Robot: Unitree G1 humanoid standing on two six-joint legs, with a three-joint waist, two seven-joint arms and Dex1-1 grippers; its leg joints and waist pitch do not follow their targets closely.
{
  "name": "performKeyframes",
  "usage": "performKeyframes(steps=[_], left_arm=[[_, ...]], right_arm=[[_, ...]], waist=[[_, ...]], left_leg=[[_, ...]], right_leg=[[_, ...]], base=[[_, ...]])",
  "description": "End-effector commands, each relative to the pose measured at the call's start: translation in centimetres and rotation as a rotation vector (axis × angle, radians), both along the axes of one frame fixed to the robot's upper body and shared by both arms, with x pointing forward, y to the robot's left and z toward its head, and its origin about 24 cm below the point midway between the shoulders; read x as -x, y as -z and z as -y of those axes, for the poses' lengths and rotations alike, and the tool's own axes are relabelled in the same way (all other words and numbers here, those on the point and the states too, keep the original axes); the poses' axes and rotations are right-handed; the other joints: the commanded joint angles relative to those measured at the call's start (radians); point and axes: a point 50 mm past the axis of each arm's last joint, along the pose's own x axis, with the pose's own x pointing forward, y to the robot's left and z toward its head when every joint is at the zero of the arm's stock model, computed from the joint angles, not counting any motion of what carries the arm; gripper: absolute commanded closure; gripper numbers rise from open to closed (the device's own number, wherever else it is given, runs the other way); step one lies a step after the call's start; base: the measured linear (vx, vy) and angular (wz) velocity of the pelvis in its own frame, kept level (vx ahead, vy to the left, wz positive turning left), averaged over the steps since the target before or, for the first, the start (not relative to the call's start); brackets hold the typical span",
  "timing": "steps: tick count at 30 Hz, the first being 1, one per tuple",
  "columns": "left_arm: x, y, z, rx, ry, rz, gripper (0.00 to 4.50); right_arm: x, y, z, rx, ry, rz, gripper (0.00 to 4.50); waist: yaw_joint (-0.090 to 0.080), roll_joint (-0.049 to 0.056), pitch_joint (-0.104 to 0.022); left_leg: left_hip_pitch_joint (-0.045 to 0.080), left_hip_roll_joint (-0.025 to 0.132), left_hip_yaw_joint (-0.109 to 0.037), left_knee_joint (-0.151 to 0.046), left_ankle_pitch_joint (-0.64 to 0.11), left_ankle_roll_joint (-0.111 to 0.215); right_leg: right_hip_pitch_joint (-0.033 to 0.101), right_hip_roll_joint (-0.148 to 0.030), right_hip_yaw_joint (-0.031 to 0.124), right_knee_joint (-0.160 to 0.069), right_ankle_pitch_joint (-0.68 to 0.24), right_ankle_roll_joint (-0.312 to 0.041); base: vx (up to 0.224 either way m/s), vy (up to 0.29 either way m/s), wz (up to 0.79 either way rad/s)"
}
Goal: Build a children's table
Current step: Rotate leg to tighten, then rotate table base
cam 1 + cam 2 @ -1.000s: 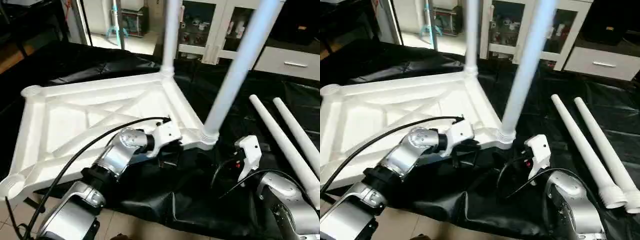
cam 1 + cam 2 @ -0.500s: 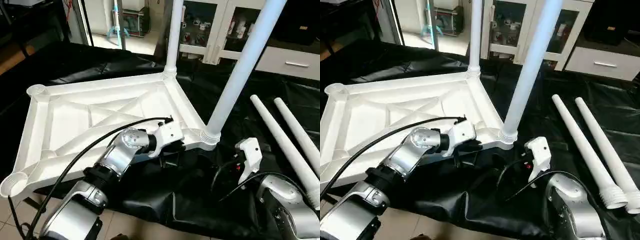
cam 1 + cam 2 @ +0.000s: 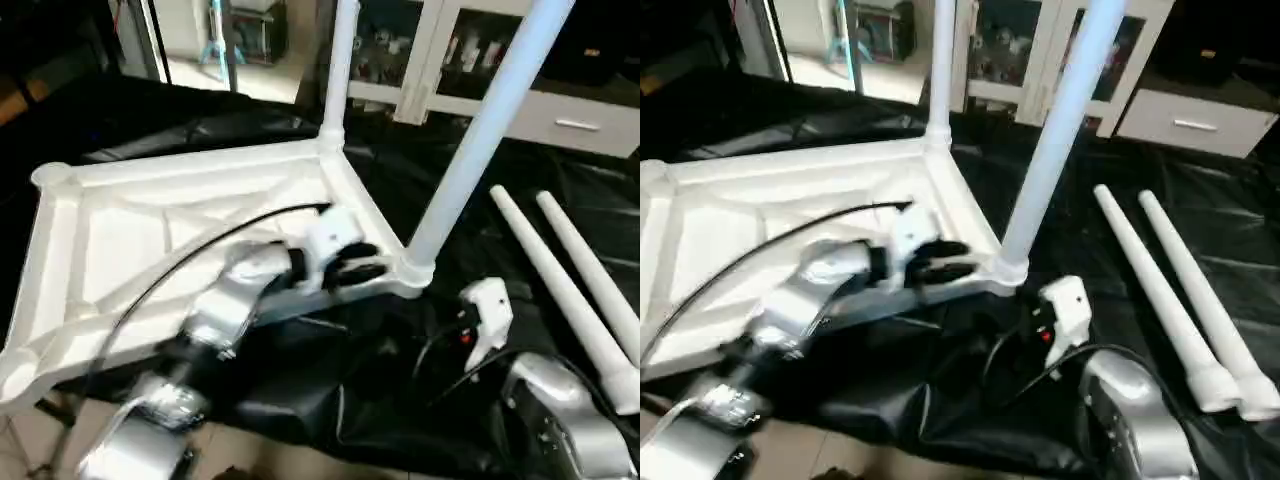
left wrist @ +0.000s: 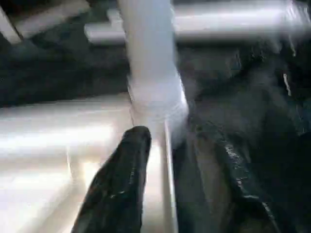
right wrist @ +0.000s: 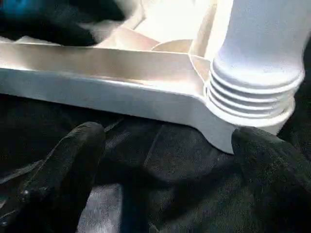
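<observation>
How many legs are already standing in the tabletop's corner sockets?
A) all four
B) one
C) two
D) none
C: two legs stand upright in sockets of the tabletop, the far leg and the near leg, while two loose legs lie on the black cloth to the right.

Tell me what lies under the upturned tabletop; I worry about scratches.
The tabletop rests on black sheeting that spreads past its edges. What the sheeting lies on under the top is covered.
</observation>
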Motion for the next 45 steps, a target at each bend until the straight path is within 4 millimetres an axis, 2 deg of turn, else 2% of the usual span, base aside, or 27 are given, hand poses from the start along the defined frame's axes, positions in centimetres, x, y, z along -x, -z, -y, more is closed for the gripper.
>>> performKeyframes(steps=[1,2,5,7,11,13,14,16,20,23,24,25,27,29,32,35,36,40,42,43,44,45], left_arm=[[0.9,0.1,-0.6,-0.038,0.061,-0.046,2.42],[1.4,0.2,-1.3,-0.068,0.071,-0.067,2.33],[2.7,0.5,-3.6,-0.151,0.08,-0.121,2.0],[3.3,0.7,-4.7,-0.202,0.063,-0.126,1.89],[3.7,0.9,-6.2,-0.269,0.009,-0.138,1.54],[4.1,1.2,-7.1,-0.326,-0.003,-0.167,1.41],[4.1,1.2,-7.1,-0.326,-0.003,-0.167,1.28],[3.9,1.6,-7.3,-0.349,-0.024,-0.161,1.13],[3.3,2.1,-7.1,-0.377,-0.057,-0.127,0.85],[3.2,2.2,-6.5,-0.35,-0.05,-0.141,0.7],[3.1,2.2,-6.0,-0.327,-0.043,-0.148,1.04],[3.0,2.2,-5.7,-0.317,-0.044,-0.149,1.17],[2.7,2.1,-5.4,-0.298,-0.053,-0.146,1.11],[2.0,1.9,-4.7,-0.255,-0.081,-0.134,1.63],[1.3,2.1,-4.3,-0.267,-0.104,-0.136,1.65],[0.8,2.3,-4.2,-0.277,-0.152,-0.145,2.11],[0.6,2.3,-4.1,-0.271,-0.173,-0.149,2.11],[-0.1,2.5,-3.7,-0.278,-0.211,-0.153,2.53],[-0.2,2.5,-3.6,-0.285,-0.214,-0.15,2.58],[-0.3,2.6,-3.4,-0.293,-0.21,-0.148,2.77],[-0.4,2.7,-3.1,-0.299,-0.2,-0.146,2.88],[-0.5,2.7,-2.8,-0.303,-0.194,-0.144,2.88]], right_arm=[[0.1,-0.5,-0.1,-0.004,-0.021,0.02,0.0],[0.2,-0.5,-0.1,-0.008,-0.032,0.021,0.0],[0.5,-0.8,-0.3,-0.019,-0.075,0.024,0.0],[0.7,-0.9,-0.3,-0.018,-0.086,0.026,0.0],[0.7,-0.8,-0.1,-0.014,-0.082,0.025,0.0],[0.7,-0.8,-0.2,-0.013,-0.085,0.024,0.0],[0.7,-0.8,-0.2,-0.013,-0.085,0.024,0.0],[0.8,-0.8,-0.3,-0.012,-0.088,0.023,0.0],[0.9,-0.8,-0.3,-0.009,-0.094,0.022,0.0],[0.9,-0.8,-0.2,-0.006,-0.089,0.023,0.0],[0.9,-0.8,-0.1,-0.004,-0.084,0.025,0.0],[0.9,-0.8,-0.1,-0.004,-0.084,0.025,0.0],[0.9,-0.8,-0.1,-0.003,-0.084,0.025,0.0],[0.9,-0.8,0.0,-0.001,-0.081,0.026,0.0],[0.9,-0.8,0.0,0.002,-0.078,0.027,0.0],[0.9,-0.9,0.0,0.004,-0.078,0.029,0.0],[0.9,-0.9,0.1,0.005,-0.078,0.029,0.0],[1.0,-0.8,0.0,0.009,-0.079,0.028,0.0],[1.0,-0.8,0.0,0.01,-0.08,0.028,0.0],[1.0,-0.8,0.0,0.011,-0.081,0.028,0.0],[1.0,-0.8,0.0,0.012,-0.081,0.028,0.0],[1.0,-0.8,-0.1,0.012,-0.081,0.029,0.0]], waist=[[0.002,-0.002,-0.057],[0.0,-0.003,-0.056],[0.005,0.006,-0.055],[0.007,0.006,-0.053],[0.006,0.004,-0.051],[0.006,0.003,-0.051],[0.003,0.003,-0.049],[-0.002,0.005,-0.051],[0.0,0.008,-0.051],[0.001,0.006,-0.05],[0.002,0.008,-0.049],[0.003,0.007,-0.05],[0.005,0.005,-0.051],[0.005,0.004,-0.054],[0.008,0.001,-0.056],[0.003,0.003,-0.058],[0.003,0.004,-0.057],[0.006,0.003,-0.054],[0.009,0.002,-0.052],[0.009,0.001,-0.052],[0.009,0.007,-0.051],[0.007,0.006,-0.051]], left_leg=[[0.013,0.061,-0.027,-0.079,-0.138,0.065],[0.013,0.062,-0.026,-0.082,-0.144,0.064],[0.02,0.064,-0.025,-0.083,-0.148,0.045],[0.019,0.063,-0.024,-0.086,-0.162,0.039],[0.02,0.061,-0.026,-0.091,-0.217,0.007],[0.02,0.06,-0.027,-0.091,-0.222,0.002],[0.016,0.058,-0.029,-0.092,-0.223,0.001],[0.021,0.058,-0.029,-0.092,-0.233,-0.004],[0.023,0.058,-0.029,-0.092,-0.236,-0.005],[0.023,0.058,-0.03,-0.093,-0.254,-0.01],[0.025,0.058,-0.03,-0.094,-0.268,-0.014],[0.027,0.058,-0.029,-0.093,-0.273,-0.017],[0.024,0.059,-0.032,-0.093,-0.26,-0.016],[0.024,0.058,-0.03,-0.09,-0.246,-0.013],[0.02,0.055,-0.029,-0.086,-0.208,0.004],[0.019,0.056,-0.029,-0.084,-0.186,0.013],[0.021,0.056,-0.028,-0.084,-0.189,0.014],[0.021,0.057,-0.03,-0.086,-0.226,0.011],[0.024,0.057,-0.031,-0.088,-0.251,0.005],[0.021,0.057,-0.033,-0.089,-0.255,0.002],[0.021,0.057,-0.034,-0.09,-0.261,-0.001],[0.025,0.057,-0.033,-0.09,-0.277,-0.005]], right_leg=[[0.047,-0.058,0.043,-0.064,-0.157,-0.213],[0.046,-0.057,0.044,-0.066,-0.161,-0.214],[0.043,-0.054,0.044,-0.061,-0.136,-0.228],[0.045,-0.053,0.044,-0.061,-0.125,-0.228],[0.046,-0.056,0.046,-0.068,-0.204,-0.21],[0.045,-0.056,0.047,-0.069,-0.219,-0.197],[0.047,-0.056,0.048,-0.069,-0.225,-0.192],[0.043,-0.055,0.048,-0.073,-0.244,-0.184],[0.043,-0.054,0.048,-0.072,-0.22,-0.192],[0.045,-0.057,0.048,-0.076,-0.25,-0.188],[0.044,-0.058,0.049,-0.078,-0.275,-0.183],[0.042,-0.057,0.049,-0.081,-0.285,-0.18],[0.045,-0.058,0.049,-0.078,-0.267,-0.181],[0.046,-0.057,0.048,-0.074,-0.237,-0.188],[0.051,-0.056,0.047,-0.071,-0.192,-0.195],[0.053,-0.056,0.046,-0.068,-0.161,-0.205],[0.052,-0.055,0.046,-0.069,-0.162,-0.207],[0.051,-0.06,0.047,-0.078,-0.237,-0.199],[0.048,-0.06,0.047,-0.084,-0.285,-0.18],[0.05,-0.06,0.047,-0.084,-0.297,-0.173],[0.049,-0.06,0.047,-0.085,-0.306,-0.169],[0.045,-0.058,0.046,-0.091,-0.324,-0.16]], base=[[0.0,0.0,0.0],[0.0,0.0,0.0],[0.0,0.0,0.0],[0.0,0.0,0.0],[0.0,0.0,0.0],[0.0,0.0,0.0],[0.0,0.0,0.0],[0.0,0.0,0.0],[0.0,0.0,0.0],[0.0,0.0,0.0],[0.0,0.0,0.0],[0.0,0.0,0.0],[0.0,0.0,0.0],[0.0,0.0,0.0],[0.0,0.0,0.0],[0.0,0.0,0.0],[0.0,0.0,0.0],[0.0,0.0,0.0],[0.0,0.0,0.0],[0.0,0.0,0.0],[0.0,0.0,0.0],[0.0,0.0,0.0]])
